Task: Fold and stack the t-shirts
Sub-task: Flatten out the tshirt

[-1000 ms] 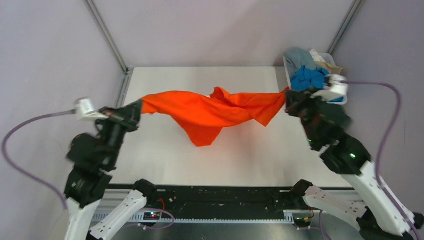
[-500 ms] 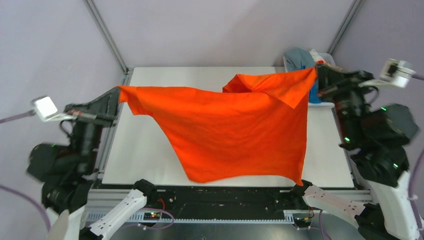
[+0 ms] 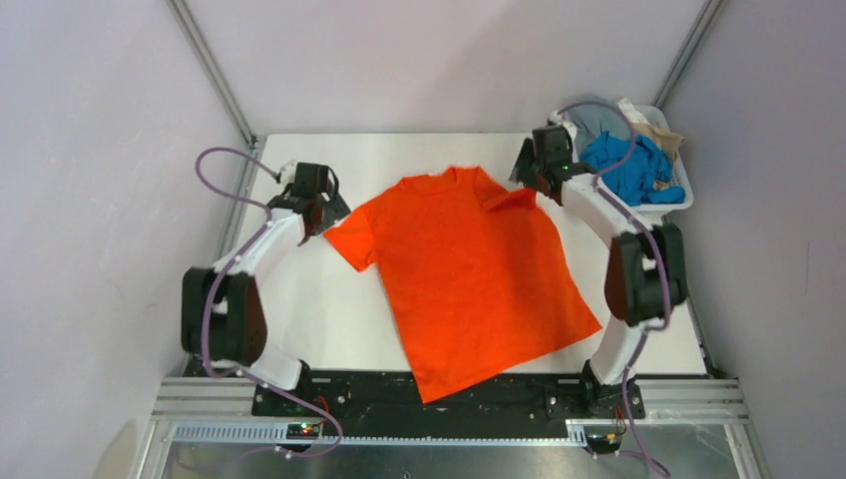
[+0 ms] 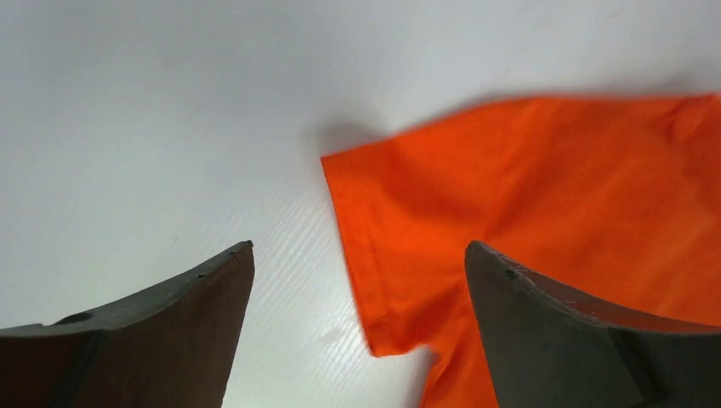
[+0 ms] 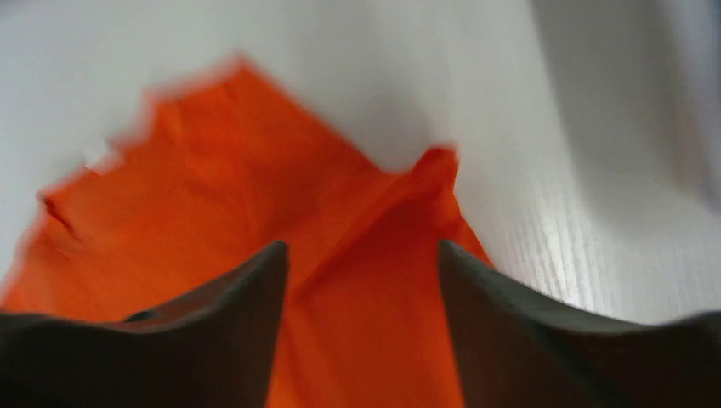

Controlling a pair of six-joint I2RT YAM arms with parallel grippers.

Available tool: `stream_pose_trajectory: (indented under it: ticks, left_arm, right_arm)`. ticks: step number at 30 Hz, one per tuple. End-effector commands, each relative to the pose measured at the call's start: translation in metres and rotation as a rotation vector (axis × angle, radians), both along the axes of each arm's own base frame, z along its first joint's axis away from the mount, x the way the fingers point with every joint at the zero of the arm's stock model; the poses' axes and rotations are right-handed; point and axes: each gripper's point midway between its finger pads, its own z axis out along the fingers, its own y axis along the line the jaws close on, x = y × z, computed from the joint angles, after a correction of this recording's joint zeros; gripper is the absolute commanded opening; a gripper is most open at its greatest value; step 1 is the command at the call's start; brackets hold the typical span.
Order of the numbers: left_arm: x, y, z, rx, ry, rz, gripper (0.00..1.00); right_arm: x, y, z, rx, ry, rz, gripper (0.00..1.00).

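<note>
The orange t-shirt [image 3: 469, 269] lies spread face-up on the white table [image 3: 299, 299], collar at the far side, and its hem hangs over the near edge. My left gripper [image 3: 331, 214] hovers open over the shirt's left sleeve. In the left wrist view, that sleeve [image 4: 400, 255] lies flat between the spread fingers of the left gripper [image 4: 360, 244], untouched. My right gripper [image 3: 523, 178] stands open over the right sleeve, which is partly folded over. In the right wrist view, the orange cloth [image 5: 357, 280] lies loose below the right gripper [image 5: 361, 244].
A white basket [image 3: 684, 196] stands at the far right corner. It holds a bright blue shirt [image 3: 624, 165], a grey-blue one [image 3: 599, 113] and a beige one [image 3: 660, 130]. Metal frame posts rise at both far corners.
The shirt was held stretched in the air between both shut grippers. Both have since swung it forward, laid it flat on the table and opened, letting go of it.
</note>
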Motion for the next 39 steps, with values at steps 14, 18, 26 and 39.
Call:
stream_pose_trajectory:
  ticks: [14, 18, 26, 39]
  left_arm:
    - [0.058, -0.098, 0.010, -0.218, 0.019, -0.355, 1.00]
    - [0.086, -0.121, -0.004, -0.256, 0.041, -0.404, 1.00]
    - [0.100, -0.130, -0.063, -0.294, 0.157, -0.390, 1.00]
    - [-0.047, -0.106, -0.149, -0.330, 0.483, -0.281, 1.00]
  right_arm:
    - [-0.080, 0.039, -0.015, 0.079, 0.107, 0.088, 0.99]
    - [-0.137, 0.063, -0.050, 0.134, 0.191, 0.168, 0.99]
    - [-0.174, 0.092, -0.096, 0.179, 0.300, 0.236, 0.99]
    - [-0.153, 0.092, -0.166, 0.270, 0.459, 0.221, 0.99]
